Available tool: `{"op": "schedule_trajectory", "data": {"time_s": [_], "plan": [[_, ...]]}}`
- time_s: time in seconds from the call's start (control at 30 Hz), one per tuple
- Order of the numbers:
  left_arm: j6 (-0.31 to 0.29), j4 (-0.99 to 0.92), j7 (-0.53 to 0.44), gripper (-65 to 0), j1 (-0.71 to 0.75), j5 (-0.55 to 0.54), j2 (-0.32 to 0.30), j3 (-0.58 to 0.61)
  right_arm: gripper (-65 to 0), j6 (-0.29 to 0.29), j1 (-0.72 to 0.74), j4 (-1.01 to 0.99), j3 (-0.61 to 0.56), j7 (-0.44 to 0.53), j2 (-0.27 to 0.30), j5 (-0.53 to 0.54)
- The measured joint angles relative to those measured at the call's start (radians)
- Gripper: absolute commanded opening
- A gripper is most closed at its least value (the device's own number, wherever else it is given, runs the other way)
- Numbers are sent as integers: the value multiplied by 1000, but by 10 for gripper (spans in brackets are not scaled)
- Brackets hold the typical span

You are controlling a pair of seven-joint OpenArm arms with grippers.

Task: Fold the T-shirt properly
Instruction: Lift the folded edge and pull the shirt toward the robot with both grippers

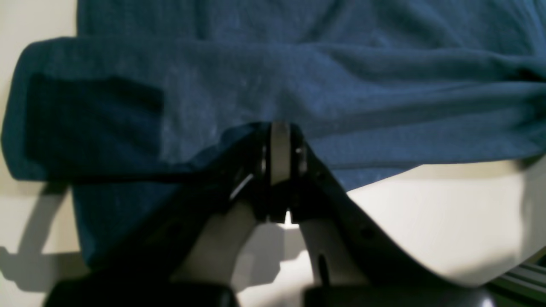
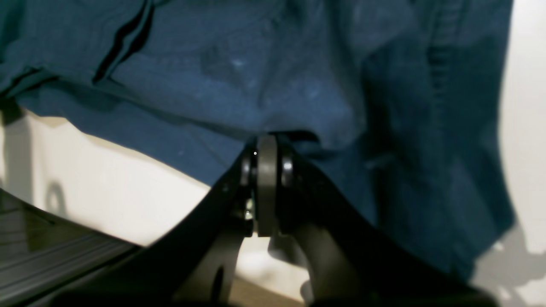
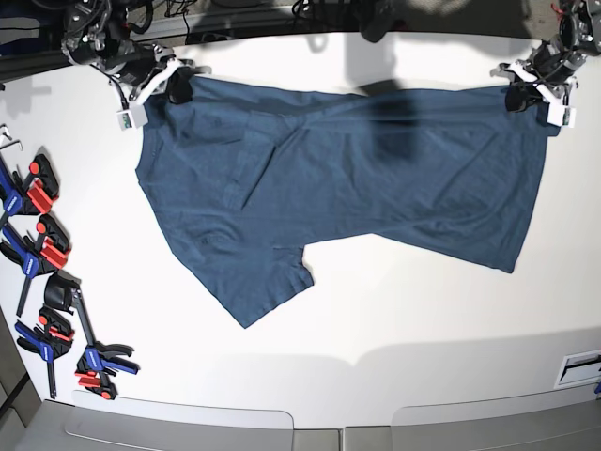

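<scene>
Right now the T-shirt (image 3: 376,188) lies spread on the white worktop (image 3: 404,319), stretched long along the far side. One sleeve sticks out toward the near side, and part of the cloth is already folded over, so it looks lumpy in the middle. Each far corner is held by an arm. The left gripper (image 3: 519,97) has its fingers (image 1: 280,140) shut tight on the edge of the cloth, and the right gripper (image 3: 174,86) pinches the other corner the same way, as its wrist view shows. Holding both corners at once probably keeps the edge straight, so the shirt can be pulled flat or laid over neatly. Some blue and red clamps (image 3: 42,254) sit well apart at the side.
</scene>
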Motion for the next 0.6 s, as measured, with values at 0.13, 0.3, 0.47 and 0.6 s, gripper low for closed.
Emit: {"op": "schedule_trajectory", "data": {"time_s": [0.13, 0.3, 0.47, 0.6], "plan": [[-5, 1, -1, -650, 19, -19, 3, -3, -650, 0, 0, 14, 0, -11, 0, 0], [-27, 21, -1, -650, 56, -23, 24, -6, -650, 0, 0, 14, 0, -17, -1, -21], [-31, 31, 1, -650, 70, -24, 30, -6, -650, 0, -16, 14, 0, -6, 0, -64], [-35, 45, 6, -650, 93, -27, 30, -6, -650, 0, -62, 15, 0, 35, 0, -60]]}}
